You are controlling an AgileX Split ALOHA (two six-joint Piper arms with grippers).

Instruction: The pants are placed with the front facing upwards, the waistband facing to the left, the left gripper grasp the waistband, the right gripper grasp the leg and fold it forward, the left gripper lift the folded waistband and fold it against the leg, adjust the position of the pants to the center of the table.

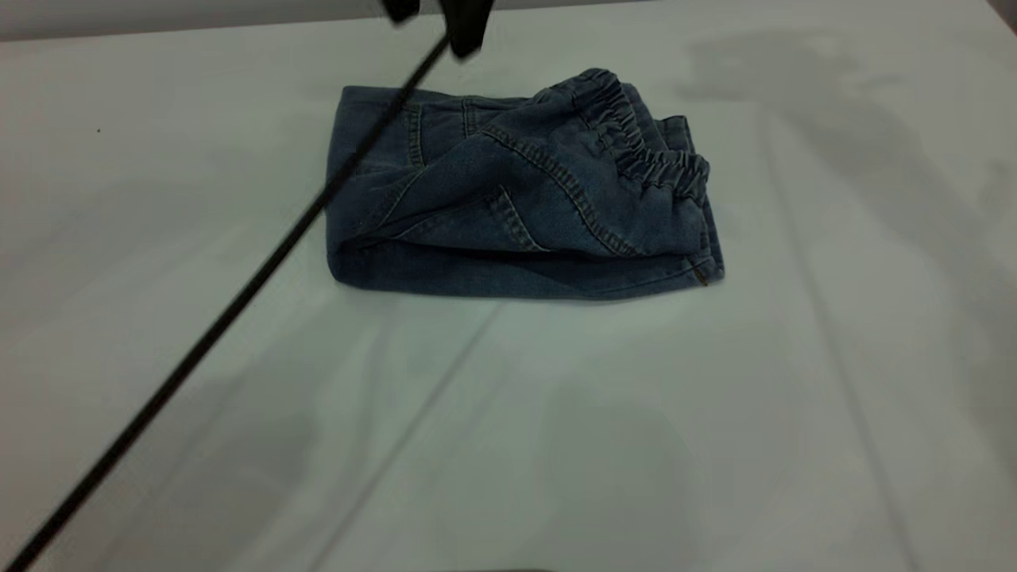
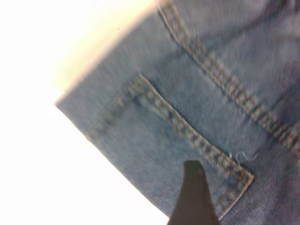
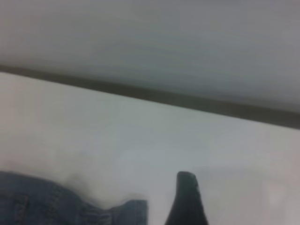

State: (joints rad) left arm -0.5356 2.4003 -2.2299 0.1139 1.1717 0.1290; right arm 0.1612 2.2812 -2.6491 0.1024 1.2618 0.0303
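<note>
Just below left gripper [image 1: 435, 20], folded pants [image 1: 516, 199]

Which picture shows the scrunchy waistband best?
The exterior view: the waistband lies in full on top of the folded pants. The left wrist view shows only flat stitched denim. The right wrist view catches a small corner of denim; whether that's waistband is unclear.

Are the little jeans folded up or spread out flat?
Folded. The pants lie as a compact layered bundle, with the waistband on top at the right end.
</note>
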